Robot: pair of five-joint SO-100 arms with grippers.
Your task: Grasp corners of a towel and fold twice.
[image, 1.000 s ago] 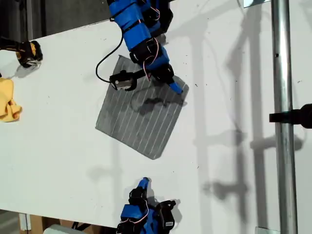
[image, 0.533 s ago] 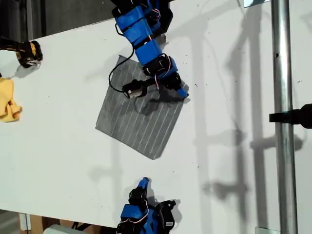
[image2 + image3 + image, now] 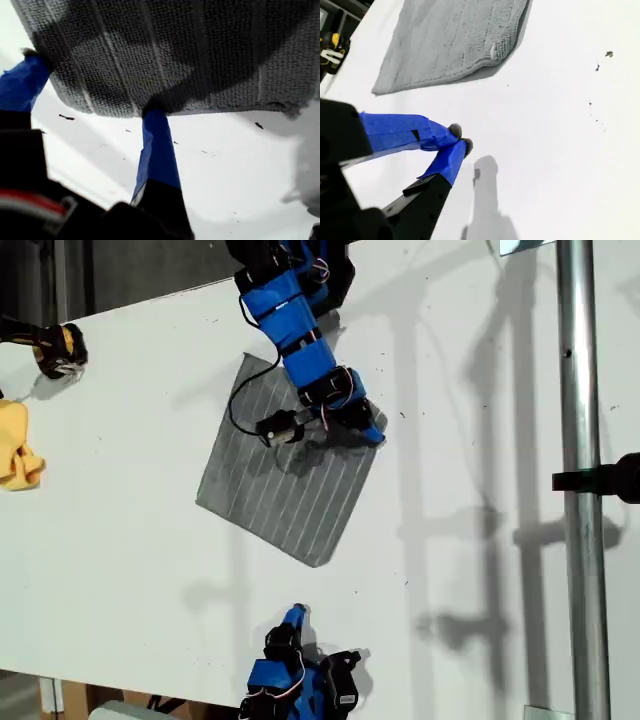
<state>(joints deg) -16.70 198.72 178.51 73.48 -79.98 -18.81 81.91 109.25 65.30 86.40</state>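
First wrist view alone: hand (image 3: 95, 85) straddling towel (image 3: 200, 55) edge.

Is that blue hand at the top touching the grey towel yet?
Touching. The first wrist view shows my first hand with its blue fingers pressed against the towel edge, no gap visible.

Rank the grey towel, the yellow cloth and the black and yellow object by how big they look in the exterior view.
1. Towel, largest by far.
2. Yellow cloth, partly cut off at the edge.
3. Black and yellow object, looks similar, so unsure.
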